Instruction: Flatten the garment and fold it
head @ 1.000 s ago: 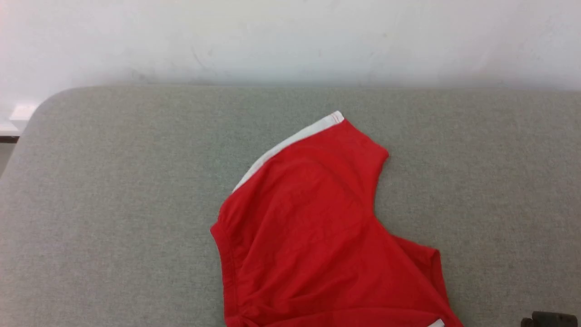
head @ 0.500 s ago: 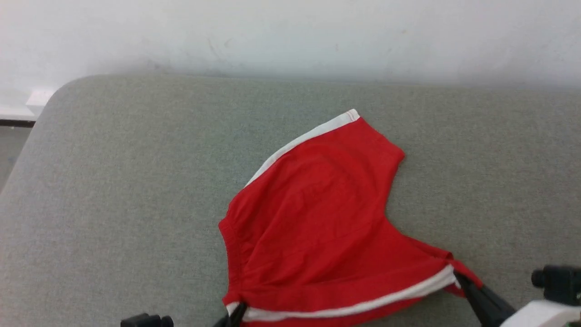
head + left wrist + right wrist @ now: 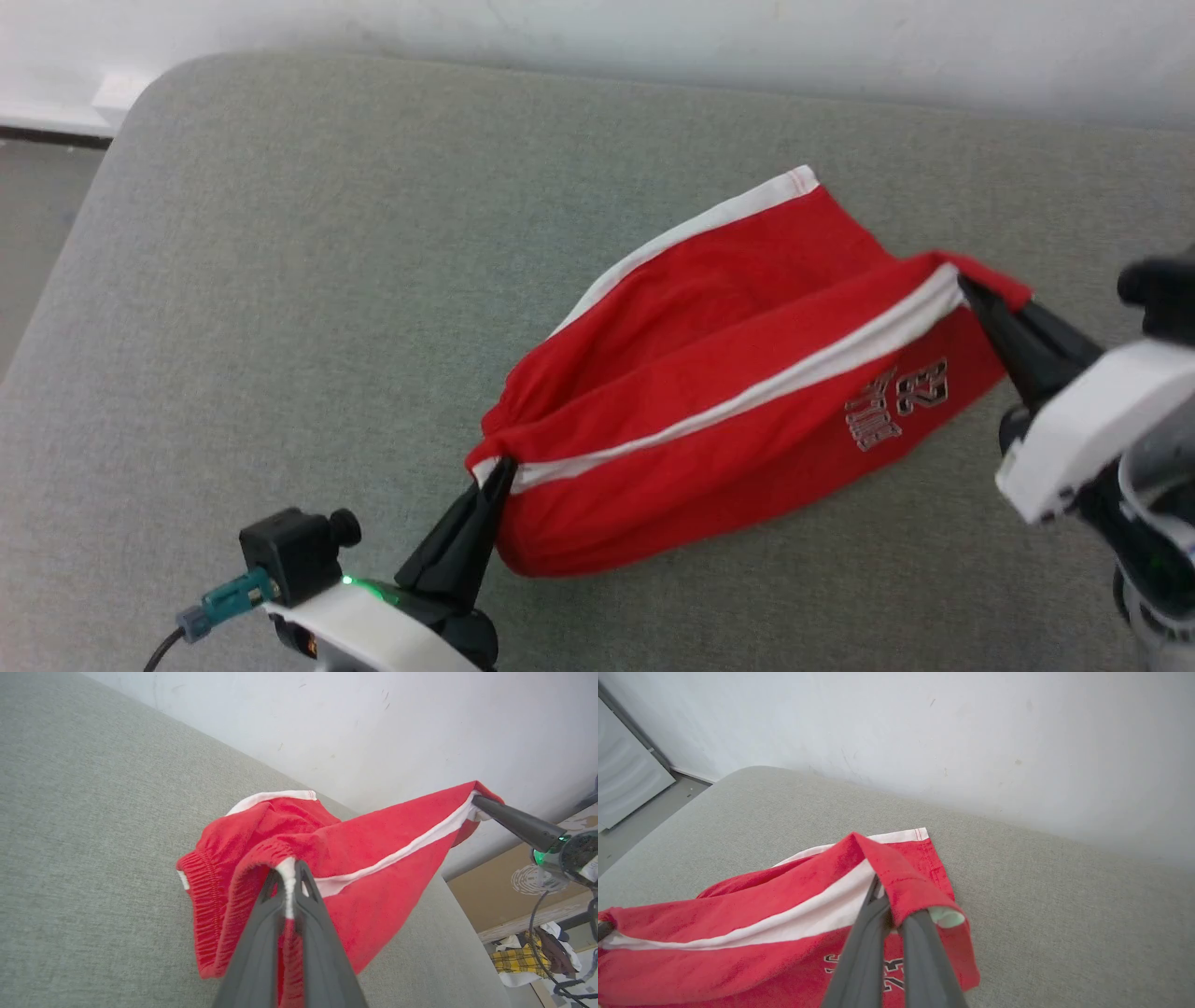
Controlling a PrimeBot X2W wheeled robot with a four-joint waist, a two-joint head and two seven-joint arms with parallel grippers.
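The garment (image 3: pixel 709 373) is a pair of bright red shorts with white side stripes and outlined lettering, held up off a grey padded surface (image 3: pixel 280 280). My left gripper (image 3: pixel 495 471) is shut on its gathered waistband end at the lower left. My right gripper (image 3: pixel 971 289) is shut on the leg hem end of the same white stripe at the right. The stripe runs taut between them and the cloth below hangs and drapes onto the surface. In the left wrist view the left gripper (image 3: pixel 288 877) pinches the waistband (image 3: pixel 205 891). In the right wrist view the right gripper (image 3: pixel 880 891) is shut on the garment (image 3: pixel 738 933).
A white wall (image 3: pixel 653 37) runs behind the grey surface. The surface's rounded corner (image 3: pixel 149 84) and floor lie at the far left. In the left wrist view, clutter and cables (image 3: pixel 537 956) lie past the surface's far edge.
The head view has tilted down and both arms came into it. The near stripe edge of the garment has been lifted and carried up and away, so the lettering shows.
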